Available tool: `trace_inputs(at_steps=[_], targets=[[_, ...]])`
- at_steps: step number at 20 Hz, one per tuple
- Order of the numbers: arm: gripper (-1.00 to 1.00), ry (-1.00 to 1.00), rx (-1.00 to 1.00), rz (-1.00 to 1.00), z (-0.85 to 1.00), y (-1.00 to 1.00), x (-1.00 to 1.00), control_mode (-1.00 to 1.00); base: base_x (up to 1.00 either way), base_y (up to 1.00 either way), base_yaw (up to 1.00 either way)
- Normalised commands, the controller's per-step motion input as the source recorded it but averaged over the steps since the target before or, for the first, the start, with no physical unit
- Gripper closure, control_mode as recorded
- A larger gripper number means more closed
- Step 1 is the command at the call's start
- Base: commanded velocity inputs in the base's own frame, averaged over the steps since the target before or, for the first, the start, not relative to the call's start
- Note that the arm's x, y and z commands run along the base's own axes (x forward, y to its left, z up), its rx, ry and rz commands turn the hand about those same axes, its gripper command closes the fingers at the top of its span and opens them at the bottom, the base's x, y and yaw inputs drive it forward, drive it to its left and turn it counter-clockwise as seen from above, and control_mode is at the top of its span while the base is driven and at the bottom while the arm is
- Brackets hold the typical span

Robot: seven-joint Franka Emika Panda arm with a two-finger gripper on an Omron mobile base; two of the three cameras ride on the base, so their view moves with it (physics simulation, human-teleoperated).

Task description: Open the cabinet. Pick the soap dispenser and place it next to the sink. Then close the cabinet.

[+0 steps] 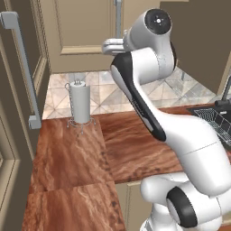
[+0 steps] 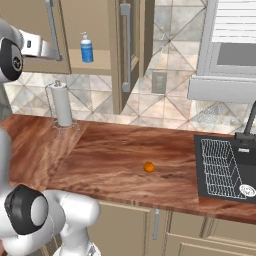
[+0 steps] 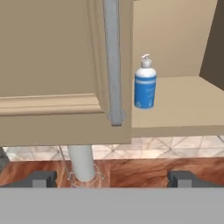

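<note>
The beige cabinet point(image 2: 30, 15) has its left door point(image 3: 48, 57) shut and its right door point(image 2: 131, 50) swung open. On the exposed shelf point(image 3: 179, 105) the blue soap dispenser point(image 3: 145, 85) point(image 2: 87, 48) stands upright. My gripper point(image 3: 113, 178) point(image 2: 52, 52) point(image 1: 108, 46) is open and empty, held level in front of the shut door's grey handle point(image 3: 113, 61), with the dispenser ahead and to the right. The sink point(image 2: 201, 170) with its wire rack lies at the counter's right end point(image 1: 198, 110).
A white paper towel roll point(image 2: 62, 105) point(image 1: 81, 104) stands on the wooden counter point(image 2: 110, 150) below the cabinet. A small orange ball point(image 2: 148, 167) lies mid-counter. The dark faucet point(image 2: 250, 125) rises behind the sink. A tall darker cabinet point(image 1: 9, 135) borders the left.
</note>
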Motion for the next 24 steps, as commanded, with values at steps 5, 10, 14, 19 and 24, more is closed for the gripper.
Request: trace_inputs(at_steps=[5,10,14,19,24], targets=[[-1.0,0.04,0.0,0.0,0.0,0.0,0.47,-1.0,0.0,0.0,0.0],[-1.0,0.07,0.0,0.0,0.0,0.0,0.45,-1.0,0.0,0.0,0.0],[-1.0,0.07,0.0,0.0,0.0,0.0,0.28,-1.0,0.0,0.0,0.0],[-1.0,0.05,0.0,0.0,0.0,0.0,0.39,-1.0,0.0,0.0,0.0],[-1.0,0.0,0.0,0.0,-0.02,0.0,0.36,-1.0,0.0,0.0,0.0]])
